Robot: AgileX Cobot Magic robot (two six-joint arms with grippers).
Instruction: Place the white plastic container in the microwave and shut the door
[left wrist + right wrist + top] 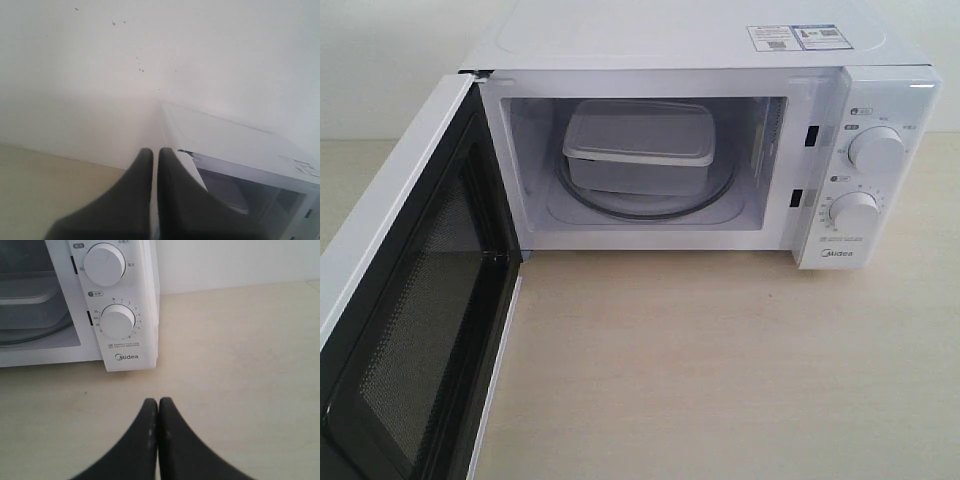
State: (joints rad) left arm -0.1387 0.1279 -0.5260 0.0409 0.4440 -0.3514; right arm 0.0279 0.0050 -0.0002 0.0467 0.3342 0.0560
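Note:
The white plastic container [638, 145] sits inside the microwave [880, 90] on the glass turntable [650, 208], lid on. The door [410, 300] stands wide open, swung out toward the front left, its dark mesh window facing inward. Neither gripper shows in the exterior view. In the left wrist view my left gripper [155, 150] is shut with nothing in it, raised near the microwave's top left corner [225, 140]. My right gripper [158, 401] is shut and empty, over the table in front of the dial panel [125, 290]; the container [25, 295] shows partly inside the cavity.
A pale wooden table [720, 380] spreads in front of the microwave. A white wall [100, 75] stands behind it. Two round dials [876, 150] sit on the right panel, and stickers [800, 37] lie on the microwave's top.

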